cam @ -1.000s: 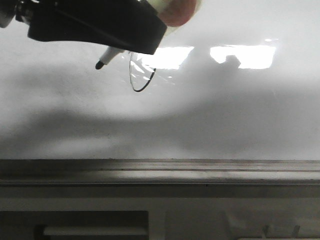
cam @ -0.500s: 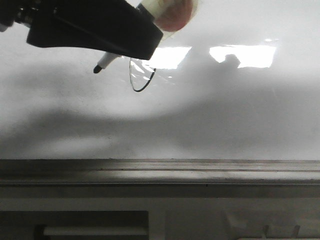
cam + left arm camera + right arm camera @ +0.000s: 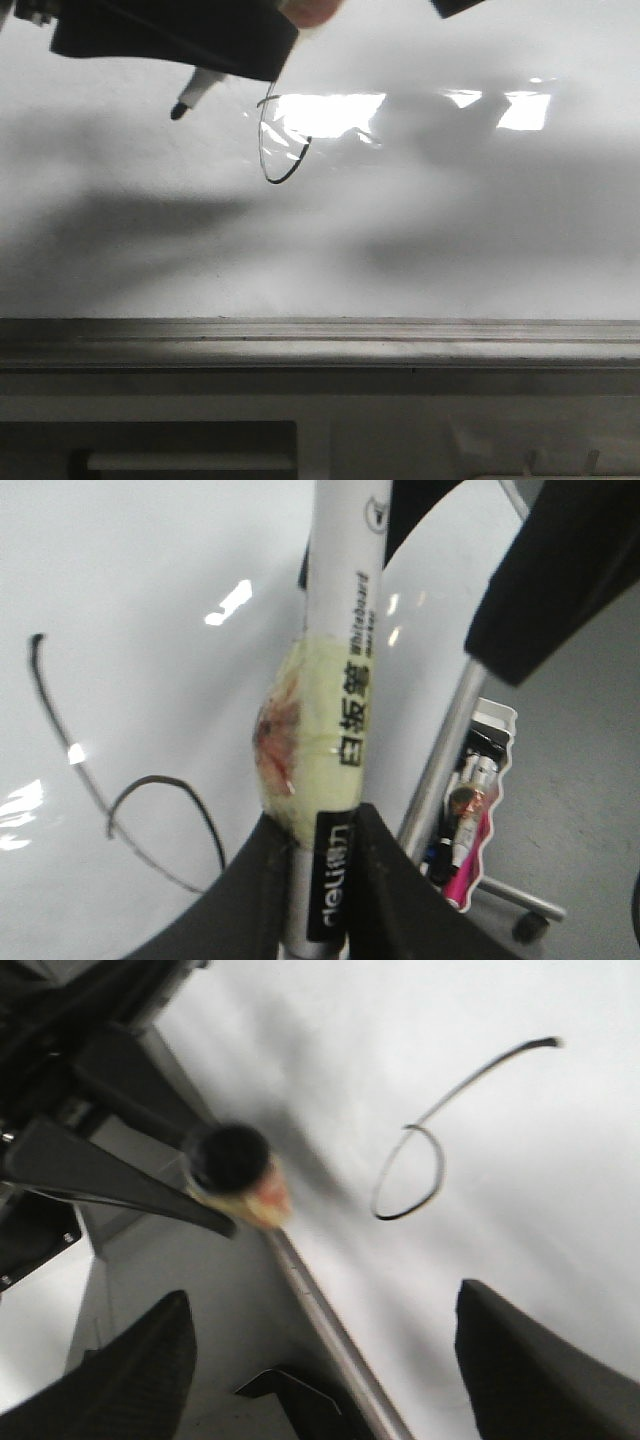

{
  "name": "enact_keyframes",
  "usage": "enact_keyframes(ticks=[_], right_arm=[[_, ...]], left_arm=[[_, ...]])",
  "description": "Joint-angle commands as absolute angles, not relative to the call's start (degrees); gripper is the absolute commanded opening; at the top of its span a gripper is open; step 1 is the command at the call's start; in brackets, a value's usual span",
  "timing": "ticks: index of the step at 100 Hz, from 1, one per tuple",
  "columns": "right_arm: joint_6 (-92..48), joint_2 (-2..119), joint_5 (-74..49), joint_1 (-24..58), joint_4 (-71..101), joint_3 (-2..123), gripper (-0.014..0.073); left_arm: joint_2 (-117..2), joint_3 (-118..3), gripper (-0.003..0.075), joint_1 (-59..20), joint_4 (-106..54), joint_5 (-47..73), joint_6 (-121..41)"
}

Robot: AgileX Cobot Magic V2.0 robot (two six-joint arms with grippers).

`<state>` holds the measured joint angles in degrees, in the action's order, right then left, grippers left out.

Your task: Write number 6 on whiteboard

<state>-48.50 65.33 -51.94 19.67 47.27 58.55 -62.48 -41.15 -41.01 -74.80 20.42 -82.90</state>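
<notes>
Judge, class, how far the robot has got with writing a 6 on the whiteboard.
Done, it seems: a 6, long stroke and closed loop, stands on the whiteboard. In hand: the left gripper clamps the marker, its tip off to the side of the stroke. The right gripper is open. Nothing left to write, apparently.

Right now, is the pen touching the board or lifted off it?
Lifted off. In the front view the marker's tip hangs beside the number 6, clear of the stroke, gripped by the left gripper over the whiteboard.
</notes>
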Motion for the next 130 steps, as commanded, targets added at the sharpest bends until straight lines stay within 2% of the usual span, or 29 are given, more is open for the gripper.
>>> enact_keyframes(ticks=[1,13,29,63,98,110,130], right_arm=[[-48.6,62.8,-52.8,15.4,49.3,60.1,0.0501],[-47.9,61.3,-56.6,9.1,49.5,60.1,0.0501],[-47.8,60.1,-57.8,7.7,50.0,60.1,0.0501],[-47.8,60.1,-58.7,7.7,52.2,60.1,0.0501],[-47.8,60.1,-59.3,7.7,52.0,60.1,0.0501],[-47.8,60.1,-59.3,7.7,52.0,60.1,0.0501],[-47.8,60.1,-59.3,7.7,52.0,60.1,0.0501]], left_arm=[[-58.3,-41.1,-0.0020,-41.0,-77.4,14.4,-78.1],[-53.7,-37.0,-0.0020,-41.0,-84.4,6.0,-74.8],[-52.4,-34.2,-0.0020,-41.0,-99.9,-4.5,-74.8],[-62.0,-37.8,-0.0020,-41.0,-100.4,-6.4,-74.8],[-62.4,-38.2,-0.0012,-41.0,-99.3,-8.0,-74.8],[-62.4,-38.2,0.0082,-41.0,-98.8,-7.9,-74.8],[-62.4,-38.2,0.0359,-41.0,-98.8,-8.9,-74.8]])
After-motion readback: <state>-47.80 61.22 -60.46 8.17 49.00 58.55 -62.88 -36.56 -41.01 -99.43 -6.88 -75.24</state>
